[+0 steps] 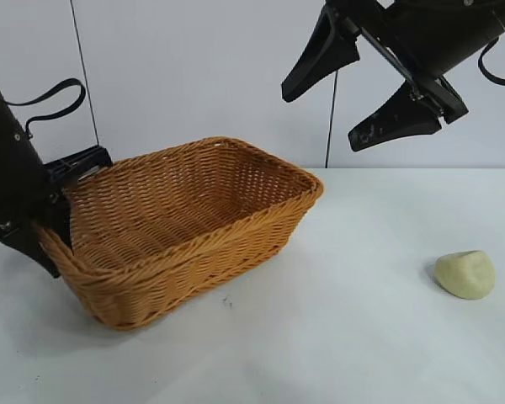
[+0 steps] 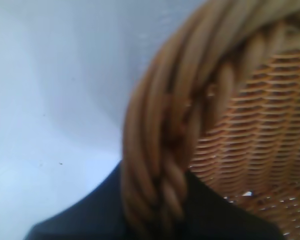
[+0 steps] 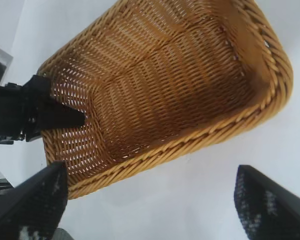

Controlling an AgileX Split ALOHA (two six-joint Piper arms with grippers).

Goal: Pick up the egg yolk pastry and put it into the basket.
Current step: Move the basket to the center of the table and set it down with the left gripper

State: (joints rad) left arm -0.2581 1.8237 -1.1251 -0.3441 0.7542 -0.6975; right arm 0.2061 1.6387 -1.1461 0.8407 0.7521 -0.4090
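Observation:
The egg yolk pastry (image 1: 465,274), a small pale yellow lump, lies on the white table at the right, well apart from the basket (image 1: 204,237). The golden-brown wicker basket stands at the left, with nothing in it. My left gripper (image 1: 57,220) is shut on the braided rim (image 2: 160,125) at the basket's left end, one dark jaw inside and one outside. My right gripper (image 1: 324,118) hangs open high above the table, between basket and pastry, holding nothing. In the right wrist view the basket (image 3: 272,65) fills the frame and the pastry is out of view.
A white wall stands behind the table. Bare white tabletop (image 1: 345,337) lies between the basket and the pastry. One finger (image 3: 60,116) of the left gripper reaches inside the basket's end wall in the right wrist view.

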